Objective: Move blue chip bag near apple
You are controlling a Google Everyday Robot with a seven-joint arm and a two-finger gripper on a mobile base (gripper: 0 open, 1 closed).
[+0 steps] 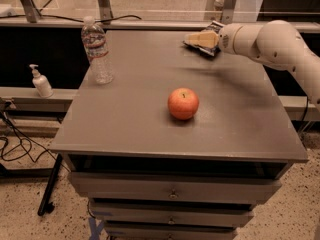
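Observation:
The red-orange apple (183, 103) sits near the middle of the grey table (125, 119). The blue chip bag (214, 28) lies at the table's far right edge. It is dark with pale ends and mostly covered by the gripper. My gripper (198, 39), tan at the tip of the white arm (270, 41), reaches in from the right. It points left and sits over the bag, well behind the apple. I cannot tell whether it touches the bag.
A clear plastic water bottle (98, 51) stands at the table's far left. A hand-sanitiser pump bottle (41, 82) stands on a ledge left of the table. Drawers (172, 190) sit under the tabletop. Cables (15, 144) lie on the floor at the left.

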